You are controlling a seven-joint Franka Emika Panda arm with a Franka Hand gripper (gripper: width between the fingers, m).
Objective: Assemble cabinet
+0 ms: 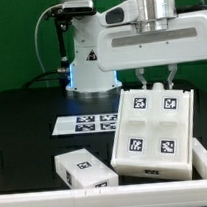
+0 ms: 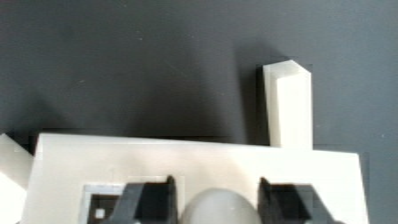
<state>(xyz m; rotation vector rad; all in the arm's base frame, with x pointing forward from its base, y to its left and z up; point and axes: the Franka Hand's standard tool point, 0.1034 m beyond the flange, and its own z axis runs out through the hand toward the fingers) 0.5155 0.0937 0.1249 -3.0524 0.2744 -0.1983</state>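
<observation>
My gripper [image 1: 155,83] is at the far edge of the cabinet [image 1: 153,125], fingers closed on it, clamped. Four black-and-white square tags [image 1: 135,142] on its face; marker board [image 1: 88,123] lies beside.

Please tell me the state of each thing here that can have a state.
cabinet: tilted up steeply on the table, tagged face to the exterior camera.
gripper: closed, clamped on the cabinet's edge.
small white block: lying loose on the table.
marker board: flat on the table.
</observation>
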